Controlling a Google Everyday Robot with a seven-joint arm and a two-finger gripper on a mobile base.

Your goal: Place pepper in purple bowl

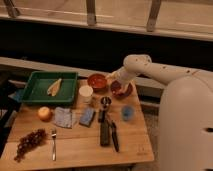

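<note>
The purple bowl (123, 90) stands at the back right of the wooden table (75, 145), right of the orange-red bowl (96, 81). My gripper (114, 80) hangs from the white arm (150, 70) that reaches in from the right. It sits low over the left rim of the purple bowl, between the two bowls. A small red-orange shape inside the purple bowl, just under the gripper, looks like the pepper (120, 88). It is partly hidden by the gripper.
A green tray (35, 90) holding a pale item stands at the back left. A white cup (86, 93), a small blue cup (127, 113), a blue sponge (87, 116), a cloth (64, 117), black tools (106, 131), a round orange fruit (45, 113), grapes (29, 142) and a fork (53, 142) lie on the table.
</note>
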